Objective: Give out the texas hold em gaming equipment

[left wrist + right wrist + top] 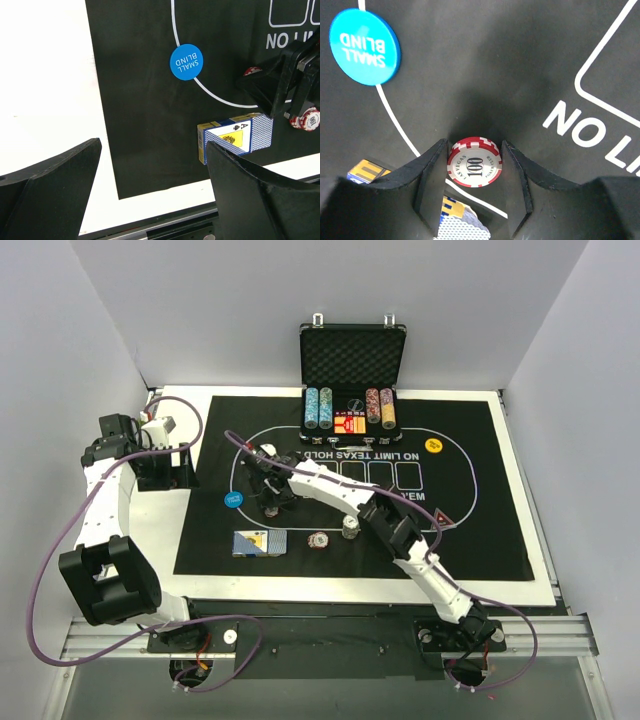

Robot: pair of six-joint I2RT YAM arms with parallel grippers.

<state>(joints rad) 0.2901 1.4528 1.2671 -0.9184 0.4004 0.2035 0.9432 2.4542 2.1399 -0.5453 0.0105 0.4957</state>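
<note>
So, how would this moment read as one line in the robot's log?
right gripper: shut on red chip | left gripper: open, empty | small blind disc, card box: on mat

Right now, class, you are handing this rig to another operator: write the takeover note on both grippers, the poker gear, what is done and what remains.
Left gripper: open, empty, beside the left edge of the mat.
Right gripper: shut on a 100 chip near the small blind disc; lifted or resting, unclear.
Done, out on the mat: small blind disc, yellow disc, card deck, red-white chips, grey chips.
Left: place this chip; the chip stacks in the case probably await distribution.
</note>
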